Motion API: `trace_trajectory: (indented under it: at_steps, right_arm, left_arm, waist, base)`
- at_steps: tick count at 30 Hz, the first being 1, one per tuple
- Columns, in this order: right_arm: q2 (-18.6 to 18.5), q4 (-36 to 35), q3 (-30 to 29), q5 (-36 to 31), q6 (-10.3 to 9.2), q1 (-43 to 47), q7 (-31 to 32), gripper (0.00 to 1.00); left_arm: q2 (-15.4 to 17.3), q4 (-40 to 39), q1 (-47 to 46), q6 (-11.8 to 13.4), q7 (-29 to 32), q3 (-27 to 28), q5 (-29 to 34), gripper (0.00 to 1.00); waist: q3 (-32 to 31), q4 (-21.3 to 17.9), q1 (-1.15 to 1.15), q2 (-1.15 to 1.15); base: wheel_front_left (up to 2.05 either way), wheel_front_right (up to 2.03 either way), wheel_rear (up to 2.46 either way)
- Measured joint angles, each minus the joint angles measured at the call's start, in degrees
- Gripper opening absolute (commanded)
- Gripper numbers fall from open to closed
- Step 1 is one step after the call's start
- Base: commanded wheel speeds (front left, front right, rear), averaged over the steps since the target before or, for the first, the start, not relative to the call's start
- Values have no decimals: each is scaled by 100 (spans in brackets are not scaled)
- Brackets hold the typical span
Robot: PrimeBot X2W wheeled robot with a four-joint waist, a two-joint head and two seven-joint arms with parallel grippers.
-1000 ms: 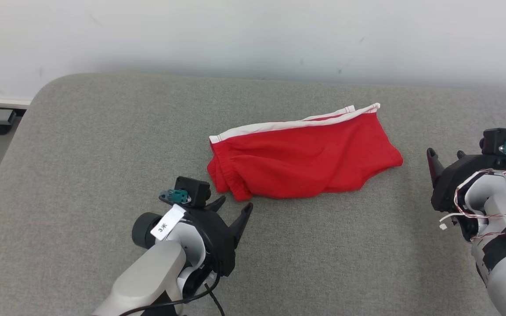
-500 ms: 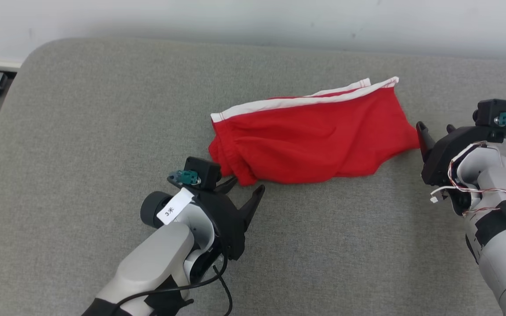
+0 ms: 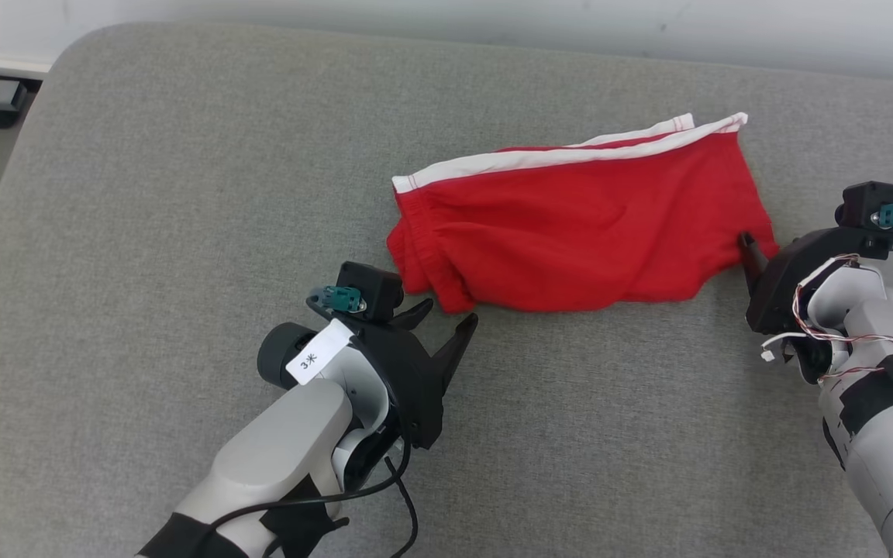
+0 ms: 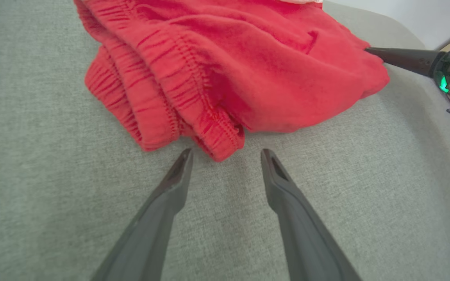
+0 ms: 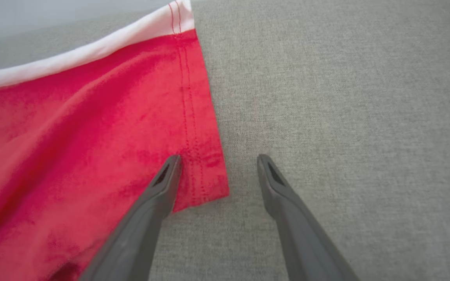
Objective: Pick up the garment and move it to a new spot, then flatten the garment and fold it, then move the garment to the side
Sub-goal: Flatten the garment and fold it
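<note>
Red white-striped fabric shorts [image 3: 578, 232], mid-frame; left pincer [image 3: 449, 311], right pincer [image 5: 219, 157] both agape, empty; risk: left closes short of waistband [image 4: 209, 128], lift lopsided.

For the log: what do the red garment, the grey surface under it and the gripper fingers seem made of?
Red garment: soft knit fabric, probably cotton jersey; matte, slightly fuzzy, gathered elastic waistband, stitched hem. Grey surface: woven upholstery cloth, likely padded; fine heathered weave, rounded corner. Left gripper's fingers: dark matte moulded plastic or rubber; cannot tell which.
</note>
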Motion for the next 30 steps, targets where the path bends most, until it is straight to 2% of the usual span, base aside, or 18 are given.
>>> trace_trajectory:
  at_steps: [10, 17, 18, 19, 20, 21, 22, 23, 24, 25, 27, 29, 30]
  right_arm:
    - [100, 176, 105, 20, -2, -269, 392, 100]
    - [103, 349, 191, -37, -118, -444, 781, 100]
    - [104, 361, 190, -37, -119, -448, 824, 81]
    - [104, 370, 191, -37, -122, -448, 851, 54]
    - [104, 374, 191, -37, -125, -448, 888, 54]
    - [103, 378, 190, -37, -126, -448, 900, 42]
    - [102, 387, 178, -34, -149, -448, 942, 35]
    - [102, 394, 175, -32, -174, -448, 966, 33]
    - [101, 401, 170, -27, -174, -448, 991, 25]
    - [101, 407, 164, -26, -174, -448, 1003, 12]
    - [104, 415, 163, -26, -174, -448, 1043, 0]
    - [104, 419, 158, -23, -174, -448, 1061, 0]
    - [103, 419, 157, -19, -174, -449, 1088, 0]
  left_arm:
    - [1, 34, -116, 42, -2, -116, -196, 88]
    - [0, 38, -117, 44, -27, -190, -274, 87]
    - [0, 37, -117, 48, -27, -198, -292, 84]
    - [1, 35, -117, 49, -29, -209, -301, 73]
    - [1, 34, -117, 51, -32, -224, -316, 73]
    - [1, 31, -118, 51, -44, -244, -335, 62]
    - [0, 30, -120, 51, -44, -268, -338, 48]
    - [0, 30, -120, 51, -44, -289, -339, 44]
    - [0, 30, -122, 49, -44, -308, -346, 35]
    - [0, 31, -123, 49, -44, -321, -358, 31]
    - [1, 32, -126, 49, -44, -343, -379, 17]
    - [1, 37, -129, 49, -45, -363, -380, 24]
    - [1, 43, -129, 49, -46, -370, -383, 34]
  waist:
    - [80, 113, 0, 0]
    - [42, 130, 0, 0]
    - [37, 131, 0, 0]
    - [33, 131, 0, 0]
    - [31, 131, 0, 0]
    - [30, 130, 0, 0]
    - [30, 130, 0, 0]
    - [31, 129, 0, 0]
    - [31, 129, 0, 0]
    - [32, 128, 0, 0]
    - [33, 126, 0, 0]
    - [30, 123, 0, 0]
    - [28, 121, 0, 0]
  base:
    - [0, 0, 0]
    - [0, 0, 0]
    - [0, 0, 0]
    - [0, 0, 0]
    - [0, 0, 0]
    - [0, 0, 0]
    - [0, 0, 0]
    - [0, 0, 0]
    - [0, 0, 0]
    - [0, 0, 0]
    - [0, 0, 0]
    - [0, 0, 0]
    - [0, 0, 0]
